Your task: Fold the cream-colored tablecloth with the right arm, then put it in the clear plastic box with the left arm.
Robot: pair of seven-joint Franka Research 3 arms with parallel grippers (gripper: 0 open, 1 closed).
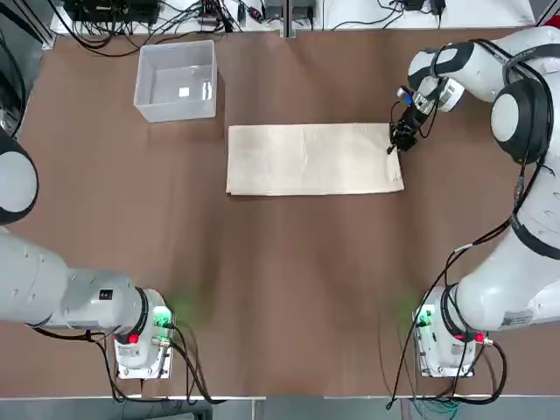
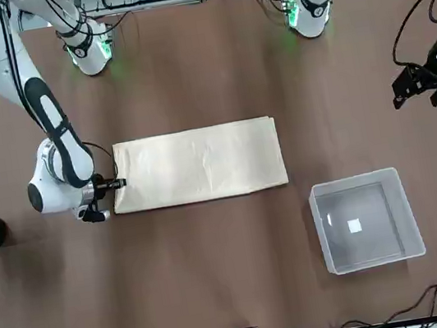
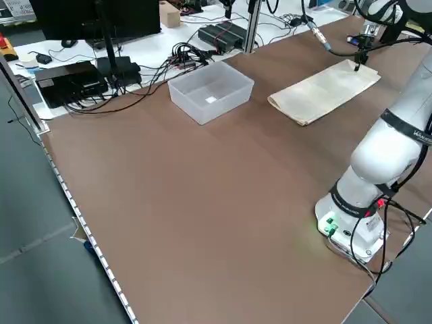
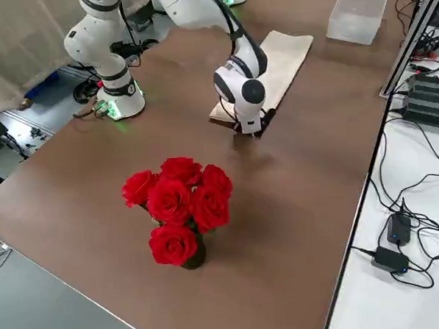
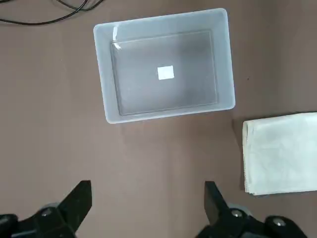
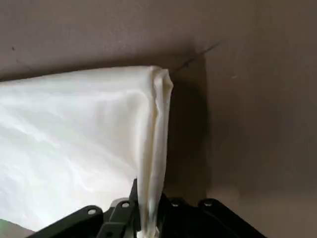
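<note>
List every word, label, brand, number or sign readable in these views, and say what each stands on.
None can be read.
Small white label inside the clear plastic box: blank or too small to tell.
Dark plate on the left arm near its base: marks too small to read.
Light sticker on the right arm near its base: too small to read.

tablecloth: thin woven cloth, matt cream, faint creases, soft layered edge visible in the right wrist view. clear plastic box: translucent plastic, smooth, slight sheen on the walls, whitish rim, small white paper-like label on the floor. table: matt brown, smooth, uniform. right arm and left arm: glossy white plastic shells, grey joint discs. right gripper: matt black fingers. roses: red petals, velvety look.
</note>
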